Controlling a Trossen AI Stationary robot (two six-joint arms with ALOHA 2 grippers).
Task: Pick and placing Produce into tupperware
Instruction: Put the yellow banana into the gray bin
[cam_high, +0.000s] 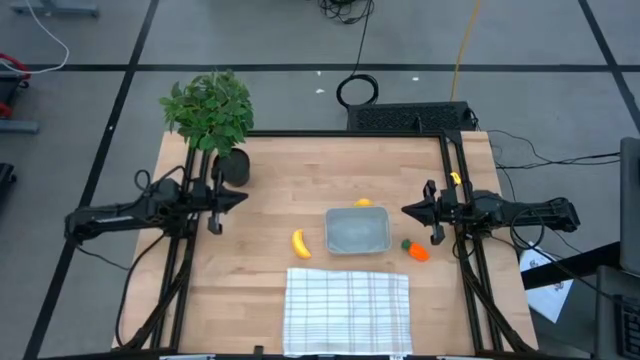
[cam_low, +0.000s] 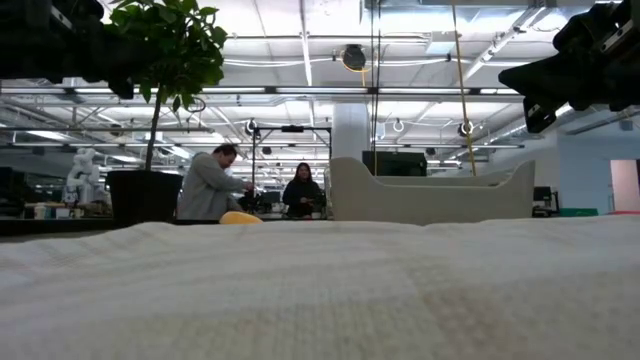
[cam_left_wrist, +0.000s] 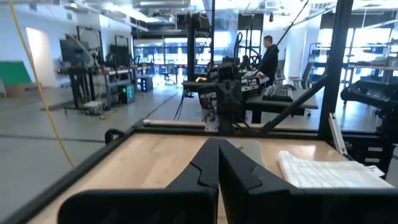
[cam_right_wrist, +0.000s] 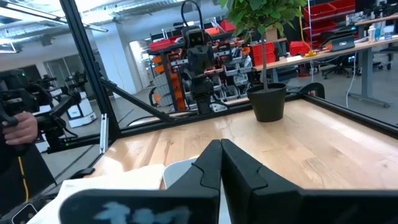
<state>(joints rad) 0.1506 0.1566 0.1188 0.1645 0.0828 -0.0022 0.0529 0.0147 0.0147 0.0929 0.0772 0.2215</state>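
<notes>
The translucent grey tupperware (cam_high: 357, 230) stands on the wooden table, empty. The yellow banana (cam_high: 300, 243) lies on the table to its left, the small yellow lemon (cam_high: 364, 203) at its far rim, the orange carrot with green top (cam_high: 416, 250) to its right. My left gripper (cam_high: 246, 197) hovers shut above the table's left side, pointing right; it also shows shut in the left wrist view (cam_left_wrist: 217, 163). My right gripper (cam_high: 404, 210) hovers shut at the right side, pointing left; it shows shut in the right wrist view (cam_right_wrist: 220, 163). Both are empty.
A leafy potted plant (cam_high: 212, 115) stands at the far left corner. A white checked cloth (cam_high: 347, 310) lies at the near edge, in front of the tupperware. Black frame rails (cam_high: 455, 165) run along the table's sides. People show in the room beyond (cam_low: 210, 185).
</notes>
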